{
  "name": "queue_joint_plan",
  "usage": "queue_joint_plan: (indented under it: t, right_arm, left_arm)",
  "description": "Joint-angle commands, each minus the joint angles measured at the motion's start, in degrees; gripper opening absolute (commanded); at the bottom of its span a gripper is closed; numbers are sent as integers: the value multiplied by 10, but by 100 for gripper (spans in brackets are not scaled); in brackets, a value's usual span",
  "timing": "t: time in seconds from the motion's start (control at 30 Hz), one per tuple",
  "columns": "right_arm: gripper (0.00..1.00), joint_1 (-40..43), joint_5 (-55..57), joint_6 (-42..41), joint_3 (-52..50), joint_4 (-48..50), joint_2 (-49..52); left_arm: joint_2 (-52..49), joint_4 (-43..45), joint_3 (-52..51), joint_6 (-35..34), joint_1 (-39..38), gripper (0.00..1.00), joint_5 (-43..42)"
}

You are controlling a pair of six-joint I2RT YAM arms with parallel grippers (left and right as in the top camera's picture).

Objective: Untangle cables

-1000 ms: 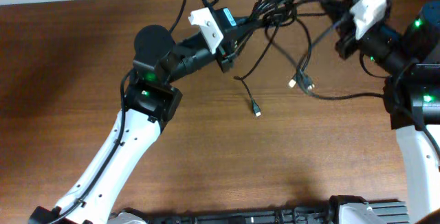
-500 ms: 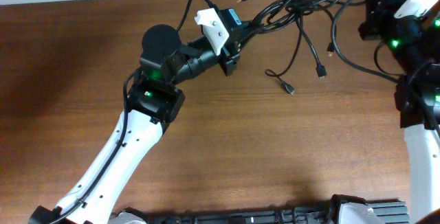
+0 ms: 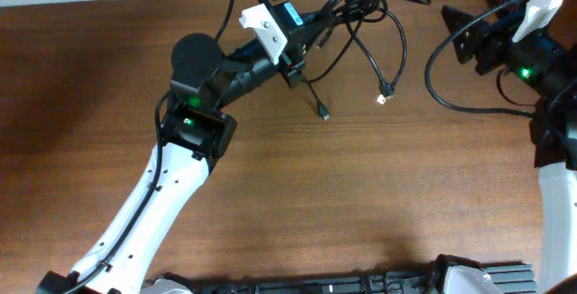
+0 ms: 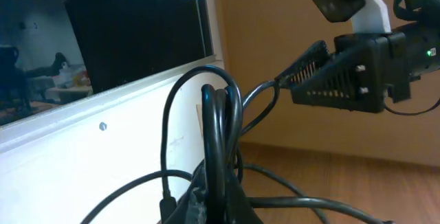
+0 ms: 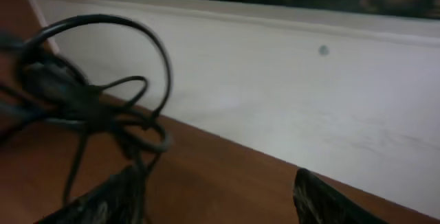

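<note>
The cables [image 3: 347, 10] are a knot of thin black cords at the table's far edge. Two loose strands hang down from it and end in small plugs [image 3: 324, 114] [image 3: 383, 97]. My left gripper [image 3: 311, 34] is shut on the knot; in the left wrist view the cords [image 4: 220, 128] rise as a tight loop out of the closed jaws. My right gripper [image 3: 453, 31] stands open to the right of the knot, apart from it, with nothing between its fingers [image 5: 113, 196]. Another black cord [image 3: 431, 78] curves over the table just below it.
A white wall [image 5: 289, 93] runs along the table's far edge right behind the cables. In the left wrist view the right gripper [image 4: 344, 80] points at the bundle from the right. The right arm's base [image 3: 554, 141] stands at the right edge.
My right gripper has opened and let go of its cord. The knot and its hanging plug ends have swung back left toward the left gripper, which still holds them.
</note>
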State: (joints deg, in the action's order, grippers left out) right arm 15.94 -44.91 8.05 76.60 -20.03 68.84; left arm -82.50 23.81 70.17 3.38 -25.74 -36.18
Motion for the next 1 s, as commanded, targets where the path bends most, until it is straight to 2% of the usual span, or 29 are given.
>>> queue_joint_plan:
  t: [0.0,0.1,0.17,0.27,0.43,0.5,0.57,0.63,0.77,0.83,0.97]
  right_arm:
    - [70,2,-63,52,5,-16,-6]
    - [75,2,-63,52,5,-18,0]
    - [87,2,-63,52,5,-8,9]
    - [96,1,-64,50,5,14,19]
    - [97,-3,-45,19,5,66,20]
    - [97,-3,5,19,5,73,21]
    - [97,-3,106,-17,5,97,21]
    - [97,-3,184,-41,5,124,21]
    - [97,-1,366,-41,5,119,21]
    - [98,-1,465,-40,5,113,21]
    - [99,-2,489,11,5,74,21]
  left_arm:
    - [11,11,5,-4,0,0,-12]
    - [11,34,5,-28,0,0,-48]
    - [11,44,5,-71,-2,0,-59]
    - [11,46,5,-73,-16,0,-100]
    - [11,47,5,-82,-53,0,-102]
    - [11,47,5,-99,-63,0,-102]
    - [11,46,5,-107,-72,0,-123]
    - [11,47,5,-145,-72,0,-143]
    - [12,49,5,-148,-66,0,-186]
    - [15,49,5,-180,-43,0,-187]
    - [19,63,5,-212,16,0,-185]
